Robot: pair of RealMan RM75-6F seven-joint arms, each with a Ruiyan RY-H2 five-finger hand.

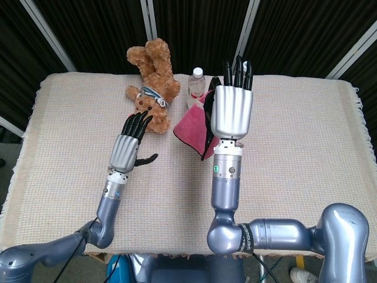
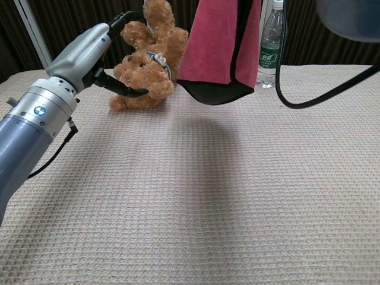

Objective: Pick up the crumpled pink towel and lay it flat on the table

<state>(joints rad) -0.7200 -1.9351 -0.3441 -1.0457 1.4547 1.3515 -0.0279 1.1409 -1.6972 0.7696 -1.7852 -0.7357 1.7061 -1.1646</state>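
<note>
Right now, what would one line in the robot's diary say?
right hand: holds pink towel hanging above table | left hand: open, near teddy bear | towel: not yet flat

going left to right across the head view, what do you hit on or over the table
left robot hand → teddy bear → pink towel → right robot hand. The water bottle overlaps the towel, so its place is unclear.
</note>
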